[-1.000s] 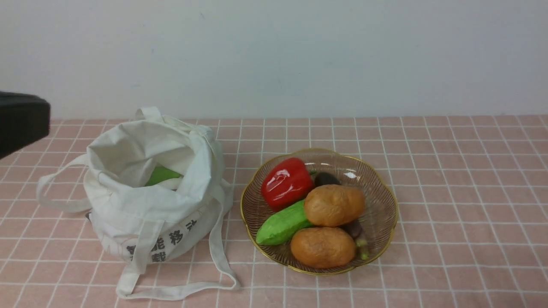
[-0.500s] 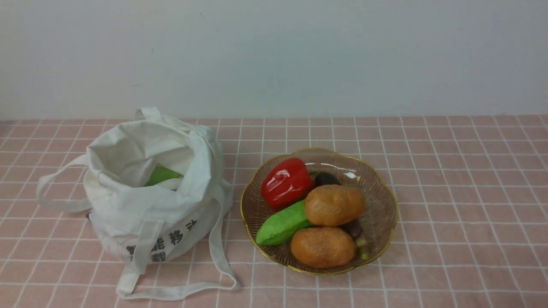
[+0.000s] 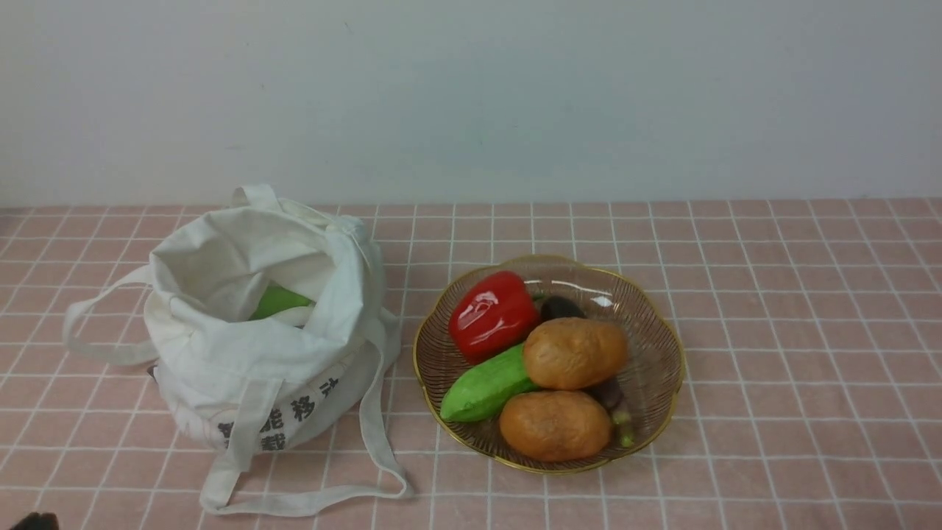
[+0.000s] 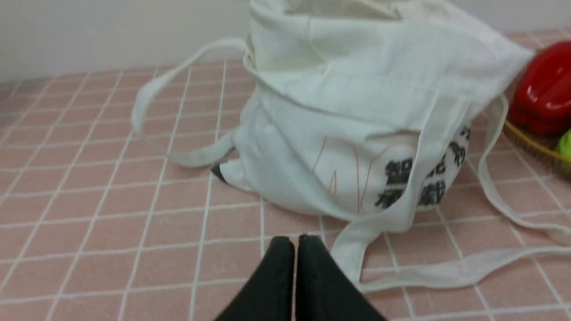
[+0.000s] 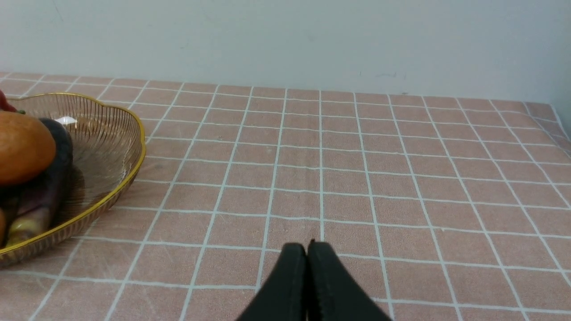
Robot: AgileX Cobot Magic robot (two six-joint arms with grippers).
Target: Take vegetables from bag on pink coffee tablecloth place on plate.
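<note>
Dark left jaws (image 4: 296, 243) lowered to tablecloth's near-left corner, closed, empty

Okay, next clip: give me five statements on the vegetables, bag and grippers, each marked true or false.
1. The red bell pepper lies in the plate. True.
2. The bag stands to the right of the plate. False: it is to the left.
3. A green vegetable shows inside the bag. True.
4. The left gripper holds a potato. False: it is shut and empty.
5. Both potatoes are in the bag. False: both are in the plate.
</note>
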